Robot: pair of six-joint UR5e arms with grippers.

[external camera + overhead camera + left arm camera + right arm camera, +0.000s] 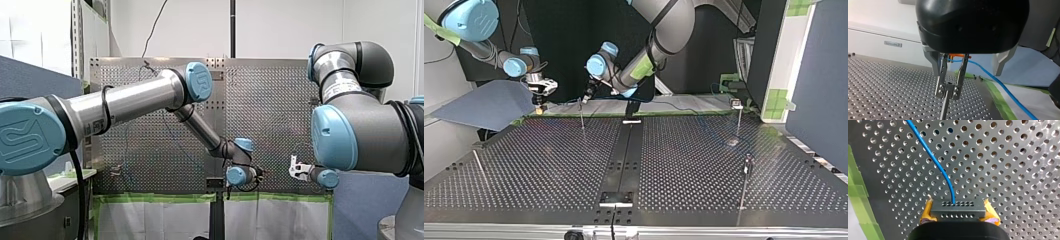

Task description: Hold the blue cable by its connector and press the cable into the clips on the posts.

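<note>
At the perforated worktop [549, 165] edge lined with green tape [858, 192], the right gripper [959, 216] pinches the connector [958, 207] of the blue cable [933, 157] — the left gripper [949, 87] is open around the clip on top of a post [944, 107].

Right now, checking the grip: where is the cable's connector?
In the right wrist view, the connector sits between my right gripper's yellow pads, above the perforated table.
</note>
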